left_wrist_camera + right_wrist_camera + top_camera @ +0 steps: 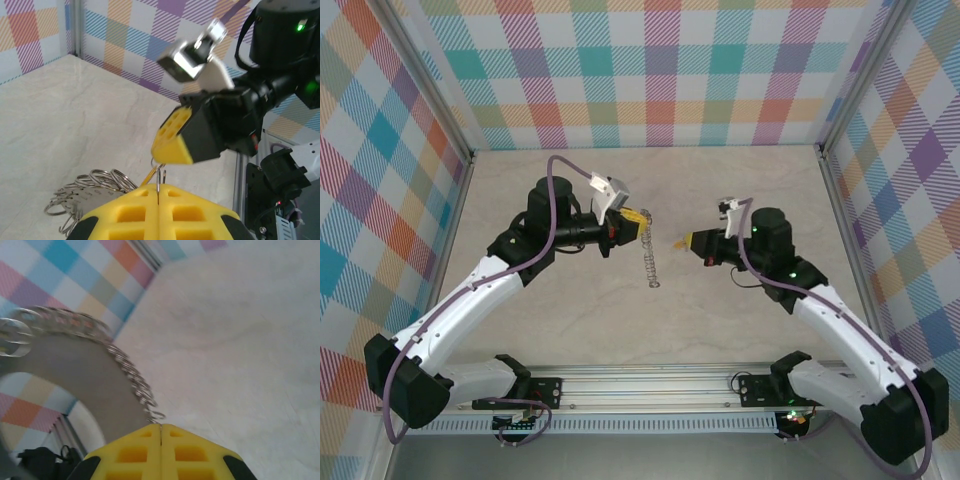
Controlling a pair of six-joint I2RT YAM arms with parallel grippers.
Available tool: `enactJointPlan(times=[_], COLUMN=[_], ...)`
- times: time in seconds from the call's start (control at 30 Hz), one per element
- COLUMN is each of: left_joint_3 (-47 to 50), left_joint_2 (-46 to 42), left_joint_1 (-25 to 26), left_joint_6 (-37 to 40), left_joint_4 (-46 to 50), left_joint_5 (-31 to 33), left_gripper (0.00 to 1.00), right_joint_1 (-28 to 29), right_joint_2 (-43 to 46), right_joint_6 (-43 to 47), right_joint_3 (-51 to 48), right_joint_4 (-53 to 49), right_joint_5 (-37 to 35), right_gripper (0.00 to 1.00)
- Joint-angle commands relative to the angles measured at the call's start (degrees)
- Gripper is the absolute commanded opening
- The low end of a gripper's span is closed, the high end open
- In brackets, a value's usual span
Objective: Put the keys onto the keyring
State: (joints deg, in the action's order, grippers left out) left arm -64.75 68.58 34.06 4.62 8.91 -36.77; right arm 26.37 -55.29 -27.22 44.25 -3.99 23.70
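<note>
The keyring [651, 262] hangs as a beaded silvery strip below my left gripper [642, 218], which is shut on its top. In the left wrist view a thin wire of the ring stands up between the closed yellow fingers [158, 189], and its coiled loops [92, 182] bunch at the left. My right gripper [678, 242] is shut just right of the ring. From its yellow tip [161, 152] a tiny brass key [149, 175] slants down beside the wire. In the right wrist view the ring's beaded edge [127, 372] curves right up to the closed fingers [161, 427].
Both grippers hover above the middle of the pale marbled table [720, 330]. Checked walls [650, 70] enclose it at the back and both sides. An aluminium rail [650, 385] carrying the arm bases runs along the near edge.
</note>
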Motion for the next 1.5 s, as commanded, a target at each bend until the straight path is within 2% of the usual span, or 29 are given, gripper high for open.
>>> enactJointPlan(times=[0.0, 0.17, 0.3, 0.53, 0.97, 1.47], left_joint_3=[-3.31, -3.33, -2.57, -3.16, -8.87, -10.43], left_joint_2=[0.6, 0.81, 0.48, 2.34, 7.43, 8.54], left_joint_1=[0.56, 1.22, 1.62, 1.88, 2.85, 3.68], left_joint_6=[2.59, 6.24, 9.41, 7.54, 6.72, 6.54], left_joint_4=[-2.35, -2.64, -3.34, -6.04, -1.9, -0.47], left_joint_5=[-4.14, -1.96, -2.62, -6.47, -8.52, -9.48], left_gripper=[0.0, 0.0, 0.0, 0.0, 0.0, 0.0], right_joint_1=[-1.68, -2.55, -2.55, -2.54, -1.78, -0.97], right_joint_2=[2.28, 4.02, 4.05, 2.3, 0.4, -0.56], right_joint_6=[3.26, 3.58, 1.85, -0.6, -2.57, -2.13], right_joint_3=[2.27, 4.32, 4.54, 4.53, 4.62, 5.13], right_joint_4=[5.68, 7.85, 11.98, 17.68, 21.41, 22.36], right_joint_5=[8.97, 12.86, 15.23, 19.15, 20.72, 17.95], right_gripper=[0.0, 0.0, 0.0, 0.0, 0.0, 0.0])
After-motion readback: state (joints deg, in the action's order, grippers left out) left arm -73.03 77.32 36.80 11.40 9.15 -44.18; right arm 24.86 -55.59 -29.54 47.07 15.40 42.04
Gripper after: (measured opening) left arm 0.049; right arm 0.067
